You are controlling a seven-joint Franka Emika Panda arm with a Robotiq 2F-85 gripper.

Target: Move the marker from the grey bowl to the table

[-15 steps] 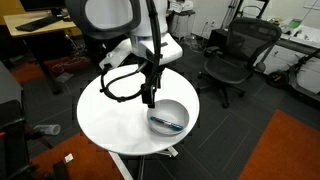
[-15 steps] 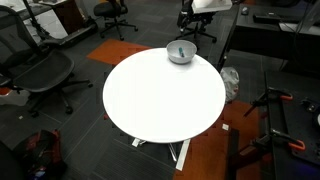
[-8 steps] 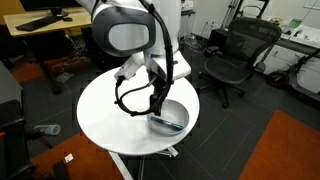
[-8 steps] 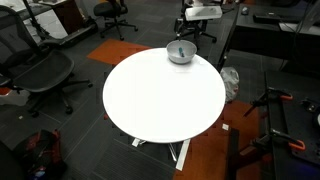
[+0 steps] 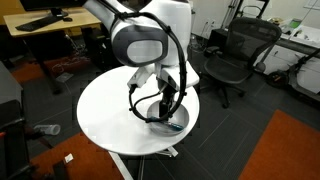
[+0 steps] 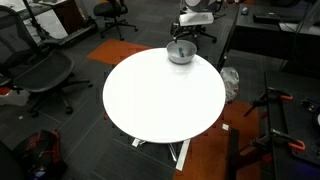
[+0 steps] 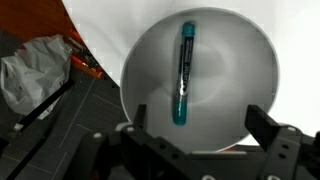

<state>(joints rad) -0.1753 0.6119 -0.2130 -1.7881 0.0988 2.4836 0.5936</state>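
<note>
The marker (image 7: 184, 76), dark with a teal-blue end, lies inside the grey bowl (image 7: 240, 60) in the wrist view. My gripper (image 7: 200, 128) is open and empty, its two fingers spread directly above the bowl, on either side of the marker's teal end. In an exterior view my gripper (image 5: 170, 104) hangs over the bowl (image 5: 178, 121) at the edge of the round white table (image 5: 105, 115). In an exterior view the bowl (image 6: 181, 53) sits at the table's far edge (image 6: 160, 100), with the arm above it.
Black office chairs (image 5: 232, 55) stand around the table. A light-wood desk (image 5: 40, 30) is at the back. In the wrist view a crumpled grey bag (image 7: 35, 70) lies on the dark floor beside the table. An orange carpet patch (image 5: 285, 150) covers part of the floor.
The arm has moved down and slightly sideways toward the bowl; the gripper now hangs directly over the bowl, lower than before. The marker and bowl have not moved.
</note>
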